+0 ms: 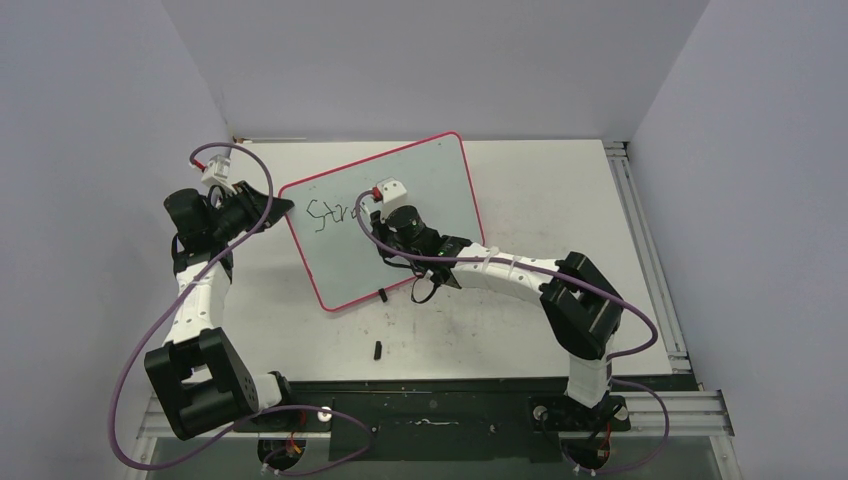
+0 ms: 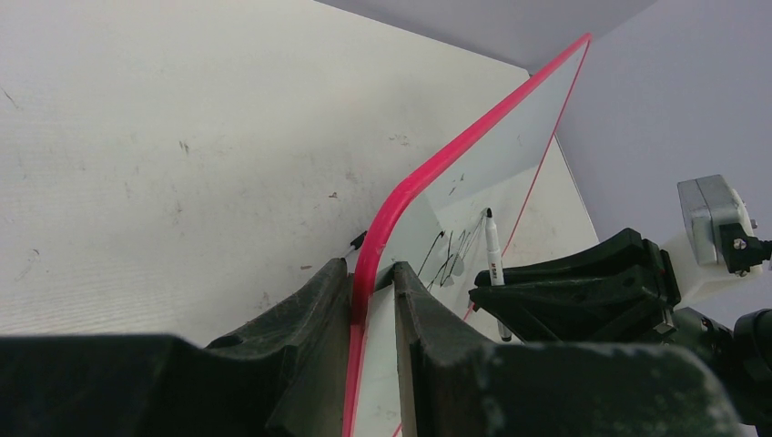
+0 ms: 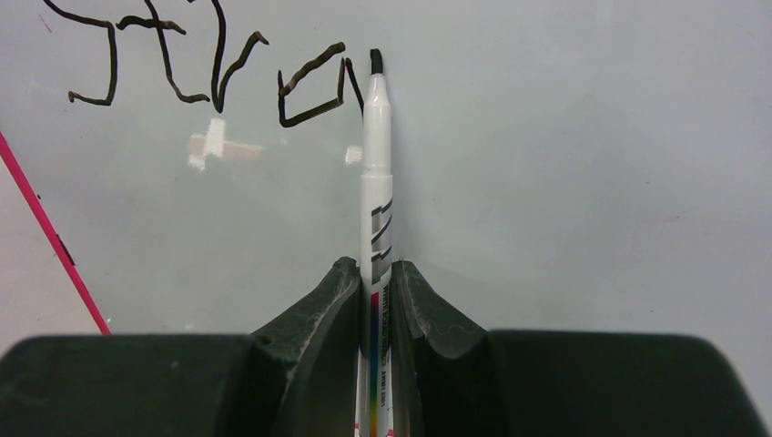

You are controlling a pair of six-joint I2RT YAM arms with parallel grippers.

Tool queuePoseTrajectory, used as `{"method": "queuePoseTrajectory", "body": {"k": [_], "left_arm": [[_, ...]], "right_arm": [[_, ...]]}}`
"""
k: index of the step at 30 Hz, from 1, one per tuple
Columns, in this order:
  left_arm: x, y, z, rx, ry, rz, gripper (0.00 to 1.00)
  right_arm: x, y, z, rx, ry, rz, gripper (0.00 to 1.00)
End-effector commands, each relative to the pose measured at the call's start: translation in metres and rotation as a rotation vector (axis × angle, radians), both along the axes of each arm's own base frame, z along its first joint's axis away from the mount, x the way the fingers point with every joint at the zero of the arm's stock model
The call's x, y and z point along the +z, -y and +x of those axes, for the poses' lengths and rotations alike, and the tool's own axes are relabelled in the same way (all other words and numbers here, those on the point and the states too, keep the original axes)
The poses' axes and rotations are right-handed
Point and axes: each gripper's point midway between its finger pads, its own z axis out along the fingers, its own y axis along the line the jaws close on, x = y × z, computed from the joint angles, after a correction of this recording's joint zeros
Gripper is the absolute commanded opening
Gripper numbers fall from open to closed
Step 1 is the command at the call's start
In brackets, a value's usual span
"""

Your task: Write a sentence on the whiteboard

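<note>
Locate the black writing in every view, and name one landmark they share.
Top external: writing left of centre.
Left wrist: writing lower centre, beside the marker.
Right wrist: writing top left.
Shared landmark: whiteboard's pink rim.

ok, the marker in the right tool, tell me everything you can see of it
The marker is a slim white pen, plastic by its look, uncapped, with a black tip. Grey diagonal stripes sit mid-barrel, a rainbow strip and small print lower down. The right tool is shut on its lower barrel, one finger on each side. Its tip is at the whiteboard, beside the last black stroke of the writing; whether the tip touches the board I cannot tell.
</note>
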Motion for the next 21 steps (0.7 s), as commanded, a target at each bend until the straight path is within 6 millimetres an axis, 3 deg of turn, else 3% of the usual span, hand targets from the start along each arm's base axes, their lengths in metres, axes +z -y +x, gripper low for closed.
{"method": "queuePoseTrajectory", "body": {"k": [1,10,21], "left_arm": [[0.016,-0.001,-0.001,0.001,0.06,0.033,0.2],[0.016,-0.001,-0.002,0.0,0.061,0.033,0.2],[0.016,-0.001,-0.001,0.002,0.061,0.033,0.2]], "right_arm": [[0.016,0.01,0.016,-0.081,0.018,0.034,0.05],[0.012,0.016,0.019,-0.102,0.007,0.029,0.05],[-0.002,0.013,0.008,-0.055,-0.024,0.007,0.05]]}}
